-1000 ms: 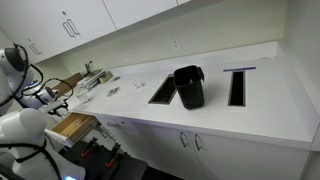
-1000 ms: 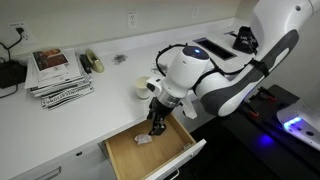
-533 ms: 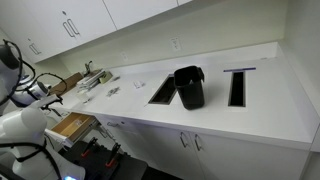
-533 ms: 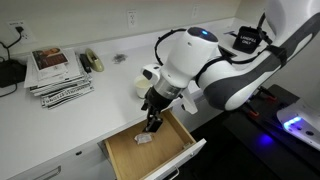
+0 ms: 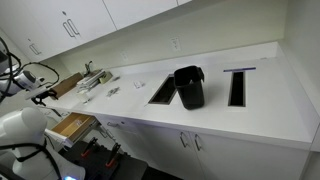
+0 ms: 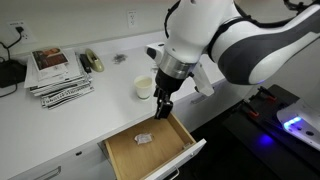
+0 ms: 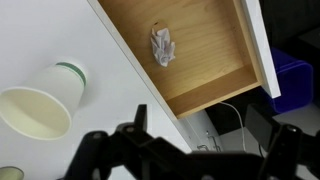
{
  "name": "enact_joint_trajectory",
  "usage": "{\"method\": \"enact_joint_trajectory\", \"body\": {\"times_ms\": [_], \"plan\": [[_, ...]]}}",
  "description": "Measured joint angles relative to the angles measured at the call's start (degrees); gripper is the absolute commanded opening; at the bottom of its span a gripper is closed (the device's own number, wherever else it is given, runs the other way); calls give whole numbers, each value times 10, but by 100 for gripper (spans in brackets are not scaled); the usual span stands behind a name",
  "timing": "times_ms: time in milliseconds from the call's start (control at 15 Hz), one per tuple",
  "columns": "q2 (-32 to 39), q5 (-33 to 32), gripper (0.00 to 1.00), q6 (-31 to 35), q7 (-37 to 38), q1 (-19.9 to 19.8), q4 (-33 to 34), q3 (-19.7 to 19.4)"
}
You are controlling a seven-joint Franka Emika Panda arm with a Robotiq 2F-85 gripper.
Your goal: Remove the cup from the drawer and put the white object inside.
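Light-brown wood lines the open drawer [image 6: 125,155], which sits in the lower centre of an exterior view with its flat white front towards the bottom right.

**State**
- The crumpled white object [image 6: 143,138] lies on the drawer floor, apart from every wall. In the wrist view it sits at upper centre [image 7: 163,47].
- The paper cup [image 6: 144,87] stands upright on the white counter [image 6: 90,115], outside the drawer and just beyond its back edge. In the wrist view it is at the left [image 7: 45,95], with its open mouth towards the lens.
- My pincer [image 6: 162,113] hangs above the right part of the drawer and grasps nothing. Its jaws are spread wide; they are a dark outline along the bottom of the wrist view.

**Step in hand (judgement)**
Both placements look complete, so what remains is to clear the drawer.

**Procedure**
1. Rise vertically before any sideways travel, so the fingertips pass above the drawer walls and the counter edge.
2. Keep away from the cup. It is near my wrist line, looks light, and a brush from a link would probably tip it.
3. Do not sweep low across the drawer, as the white object looks light and easily dragged.
4. Leave the white front untouched, since contact could shift the drawer.
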Motion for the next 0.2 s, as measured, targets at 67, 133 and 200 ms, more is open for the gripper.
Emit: {"method": "enact_joint_trajectory", "body": {"times_ms": [67, 133, 200], "plan": [[-6, 8, 100, -19, -1, -2, 1, 4], [-11, 13, 100, -34, -1, -3, 2, 6], [-14, 16, 100, -47, -1, -3, 3, 8]]}}
